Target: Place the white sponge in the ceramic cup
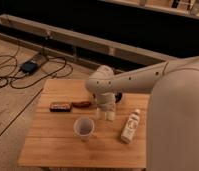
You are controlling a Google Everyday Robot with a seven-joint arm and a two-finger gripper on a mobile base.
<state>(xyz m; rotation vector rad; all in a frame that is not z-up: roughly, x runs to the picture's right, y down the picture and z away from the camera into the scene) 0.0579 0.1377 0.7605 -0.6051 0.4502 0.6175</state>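
Observation:
The ceramic cup [83, 127] is small, round and white, and stands upright on the wooden table [53, 145], left of centre. My gripper [107, 114] points straight down, just right of and behind the cup, well above the table. A pale block at its tip looks like the white sponge [111, 117]; it is mostly hidden by the gripper. I cannot tell whether it is held or lying on the table.
A white labelled bottle [131, 125] lies on its side right of the gripper. A dark snack bar [59, 106] and a brown one [82, 104] lie at the left. A dark bowl [121, 96] sits behind the arm. Cables lie on the floor at the left.

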